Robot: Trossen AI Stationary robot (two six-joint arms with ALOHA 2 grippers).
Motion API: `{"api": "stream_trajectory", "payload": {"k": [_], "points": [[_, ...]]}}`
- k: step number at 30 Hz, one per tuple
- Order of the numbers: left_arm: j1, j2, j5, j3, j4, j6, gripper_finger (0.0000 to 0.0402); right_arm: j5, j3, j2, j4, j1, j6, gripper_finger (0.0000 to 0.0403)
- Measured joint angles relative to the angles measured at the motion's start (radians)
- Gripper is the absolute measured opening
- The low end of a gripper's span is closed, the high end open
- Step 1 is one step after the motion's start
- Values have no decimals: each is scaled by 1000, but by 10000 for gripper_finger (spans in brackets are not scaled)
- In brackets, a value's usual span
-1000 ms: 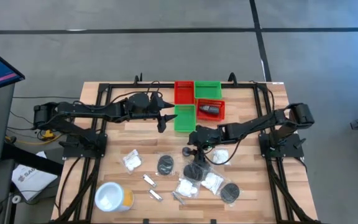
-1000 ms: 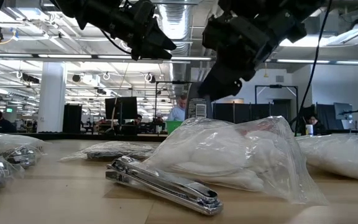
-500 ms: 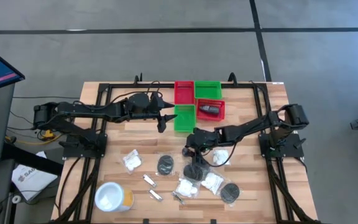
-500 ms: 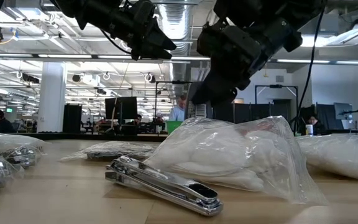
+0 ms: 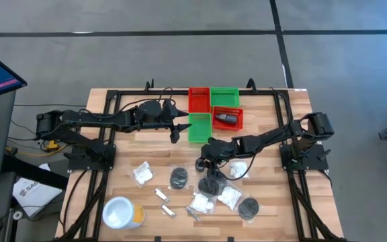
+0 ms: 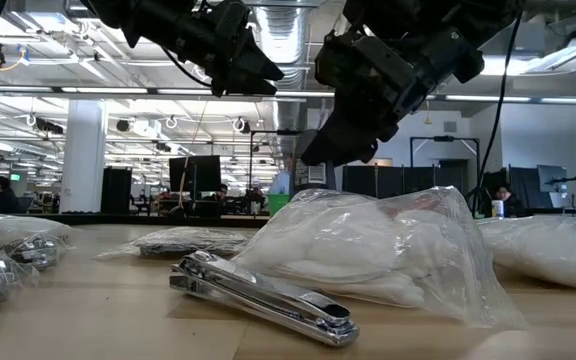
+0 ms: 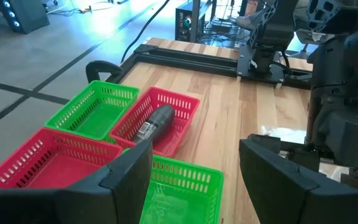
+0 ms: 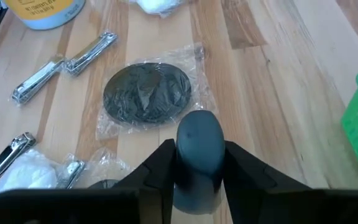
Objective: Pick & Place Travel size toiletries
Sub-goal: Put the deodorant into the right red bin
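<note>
Pick step: right tool (image 8: 194,163) clenched around a small dark grey bottle (image 8: 199,146) above the bench (image 8: 272,74); left tool (image 7: 194,171) released, waiting over the bins (image 7: 166,115); next, carry it binward.

You can't see the lower part of the small dark bottle (image 8: 197,158); the right gripper (image 8: 197,180) fingers cover its sides. The white tub (image 8: 42,12) is cut off by the picture's edge.

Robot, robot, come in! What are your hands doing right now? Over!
Right gripper shut on small dark bottle, above wrapped black disc. Left gripper open, idle over green bin. Nothing blocking.
</note>
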Motion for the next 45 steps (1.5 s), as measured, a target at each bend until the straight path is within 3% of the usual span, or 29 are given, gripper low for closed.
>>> {"api": "stream_trajectory", "payload": {"k": [12,26,35,45], "points": [[0,0,0,0,0,-2,230,3,-5,-67,-42,-3,-31,92],[0,0,0,0,0,-4,230,173,-3,-310,-301,-9,-49,92],[0,0,0,0,0,-4,230,304,-3,-419,-427,-80,-23,92],[0,0,0,0,-1,-4,230,316,-2,-421,-446,-178,-30,92]]}}
